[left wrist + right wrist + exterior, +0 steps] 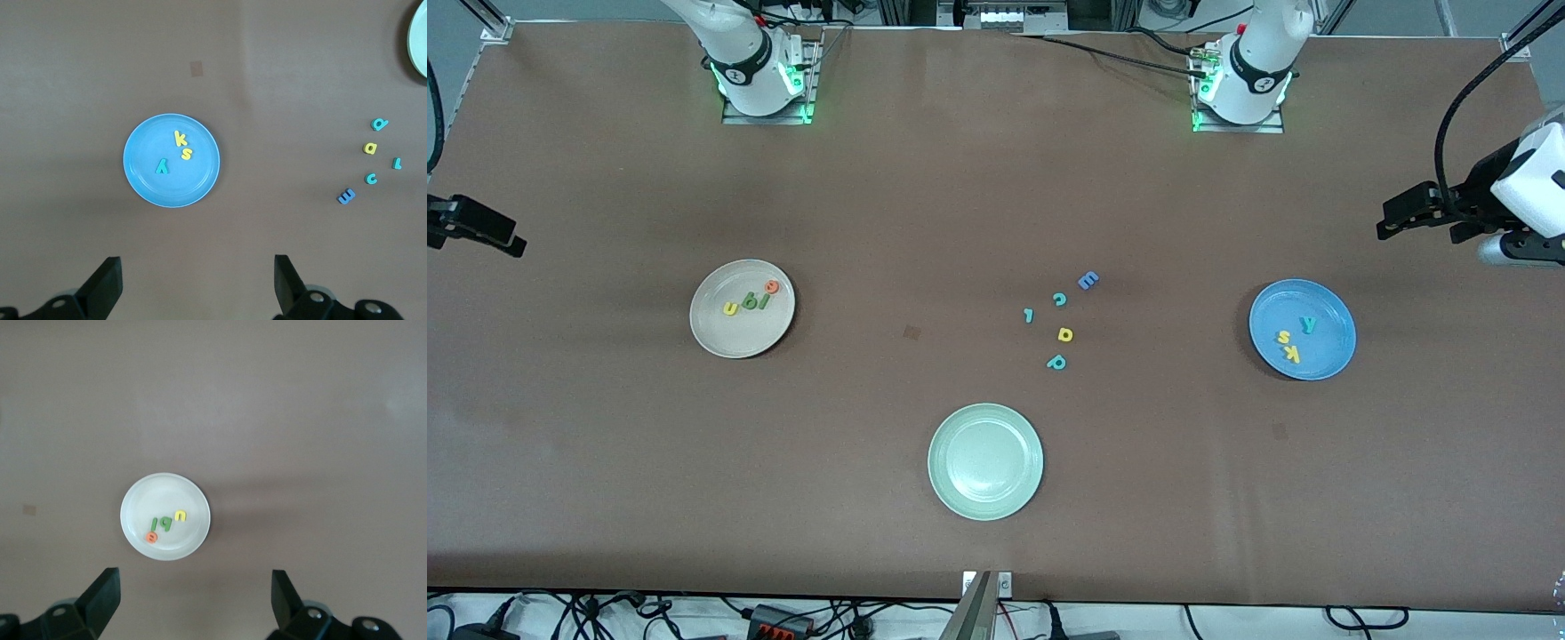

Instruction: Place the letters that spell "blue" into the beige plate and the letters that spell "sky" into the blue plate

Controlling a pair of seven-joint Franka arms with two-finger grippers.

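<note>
The beige plate sits toward the right arm's end of the counter, holding the letters that spell "blue". The blue plate sits toward the left arm's end, holding the letters that spell "sky". Both arms are raised: the left claw hangs spread above the blue plate, the right claw spread above the beige plate. Spare letters lie at about nine o'clock from the blue plate's centre in the front view's face.

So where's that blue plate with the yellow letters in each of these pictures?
Front view: the blue plate lies toward the left arm's end of the table, holding s, k and y.
Left wrist view: the blue plate sits mid-picture, above the open left gripper.
Right wrist view: not in it.
Shared landmark: the blue letter m.
</note>
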